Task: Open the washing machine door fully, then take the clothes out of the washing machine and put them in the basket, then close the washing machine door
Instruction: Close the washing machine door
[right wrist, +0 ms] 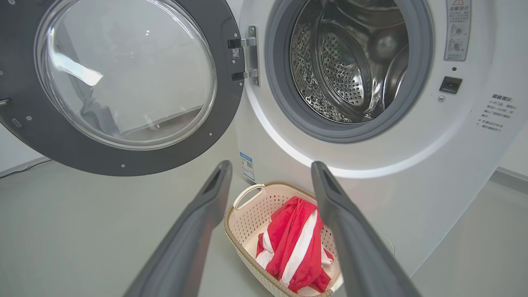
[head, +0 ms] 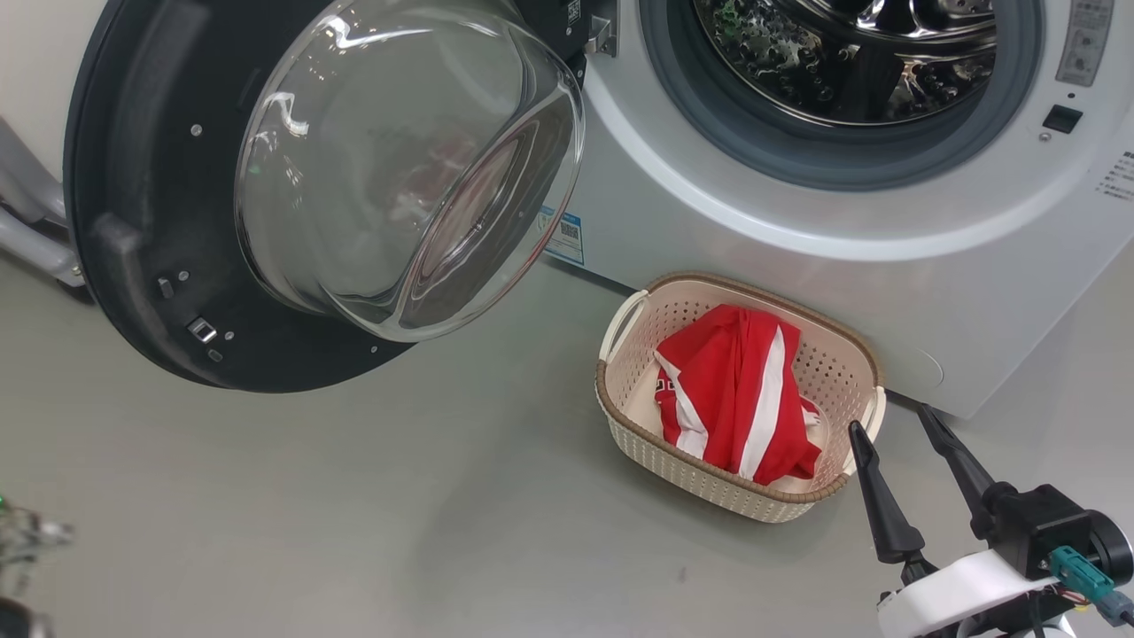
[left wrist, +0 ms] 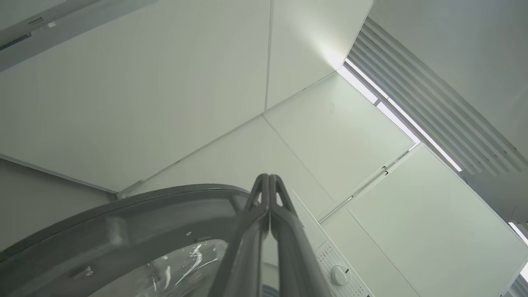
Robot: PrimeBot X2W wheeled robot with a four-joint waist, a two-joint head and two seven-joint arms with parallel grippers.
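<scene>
The washing machine (head: 797, 230) (right wrist: 412, 165) stands with its steel drum (right wrist: 350, 66) in sight and nothing red inside it. The washing machine door (head: 292, 186) (right wrist: 119, 82) is swung wide open to the left. On the floor before the machine sits the cream basket (head: 633, 403) (right wrist: 247, 225) with the red and white clothes (head: 735, 390) (right wrist: 293, 243) lying in it. My right gripper (head: 890, 421) (right wrist: 270, 167) is open and empty, just right of the basket. My left gripper (left wrist: 269, 178) is shut on nothing, pointing upward past the door's rim (left wrist: 123, 218).
Grey floor (head: 354, 514) spreads left of the basket under the open door. Grey pipes (head: 27, 221) run along the wall at far left. White wall panels (left wrist: 165, 103) and a ceiling light strip (left wrist: 396, 111) lie beyond the left gripper.
</scene>
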